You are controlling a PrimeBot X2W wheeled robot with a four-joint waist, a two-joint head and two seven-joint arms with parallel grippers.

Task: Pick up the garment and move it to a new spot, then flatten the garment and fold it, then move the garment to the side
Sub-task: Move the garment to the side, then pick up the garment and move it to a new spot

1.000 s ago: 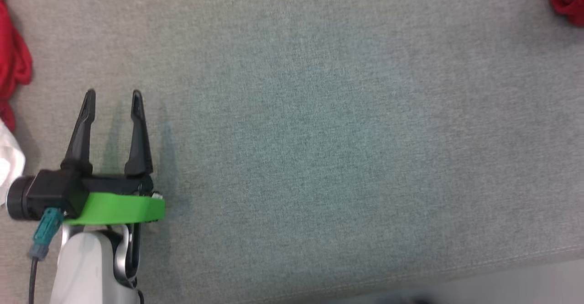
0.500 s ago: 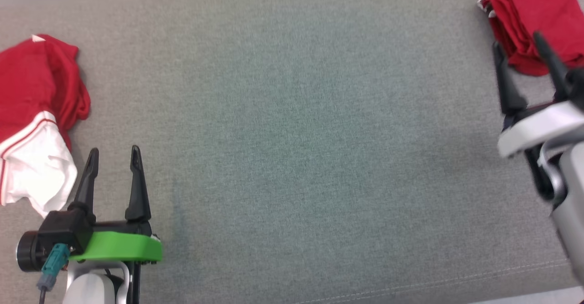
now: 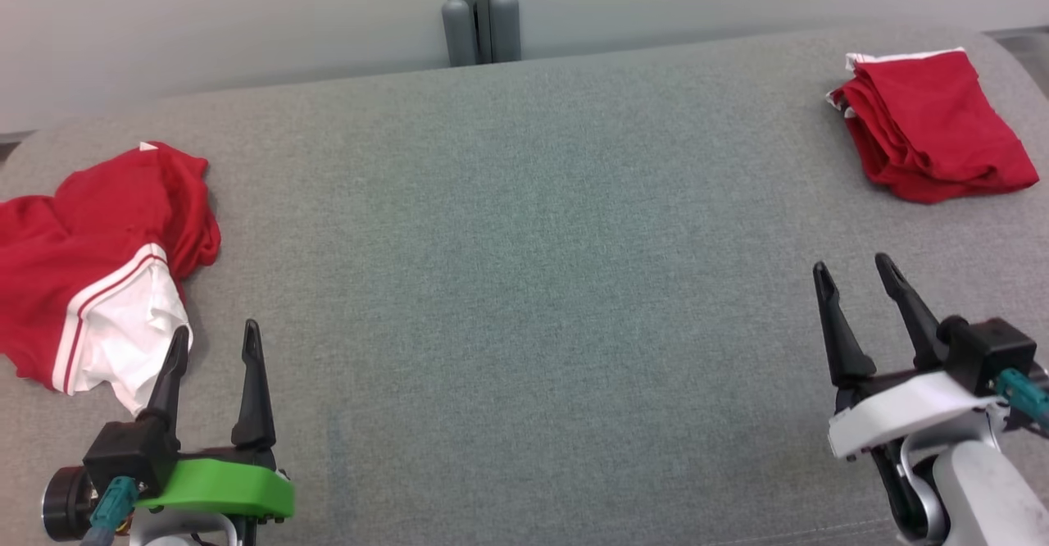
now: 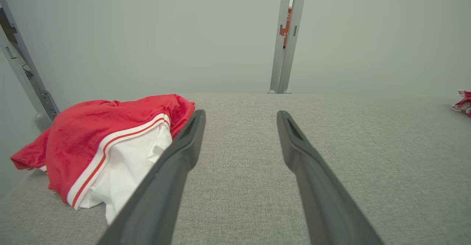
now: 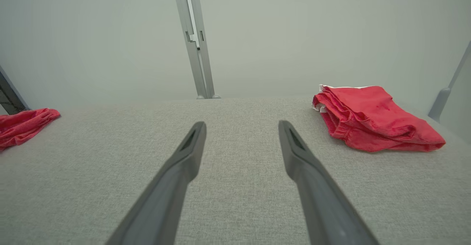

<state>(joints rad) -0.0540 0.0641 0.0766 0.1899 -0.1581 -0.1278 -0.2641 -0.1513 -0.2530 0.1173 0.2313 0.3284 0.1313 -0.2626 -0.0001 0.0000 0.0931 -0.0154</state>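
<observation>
- Garment [image 3: 90,259]: red with a white, red-striped panel. Lies crumpled in a heap at 9 o'clock on the grey fabric-covered tabletop [image 3: 524,284], close to its edge.
- Left gripper [image 3: 215,329]: sits at 7 o'clock in the head view, jaws spread wide, holding nothing. Outer finger just beside the white panel; cannot tell whether touching.
- Right gripper [image 3: 851,263]: sits at 4 o'clock, jaws just as wide and empty, over bare fabric.
- Folded red bundle [image 3: 934,124]: rests at 2 o'clock, well apart from the heap. Looks like finished work, so probably not the piece to handle now.
- Handling, as a judgement: light, limp and thin, with no stiffness. Likely to drape and trail once lifted, and to drag a little on the cloth surface. Not fragile, and unlikely to slip from a firm pinch.
- Where to grip: the raised red fold on top of the heap, or the striped hem. Better two separate edges, one per gripper, for spreading flat afterwards.
- Head view: gives the layout from above, with the open middle stretch for flattening.
- Left wrist view: adds the height of the heap and the white panel tucked under the red.
- Right wrist view: adds the stacked layers along the bundle's near edge, plus a red corner of the garment at 9 o'clock.
</observation>
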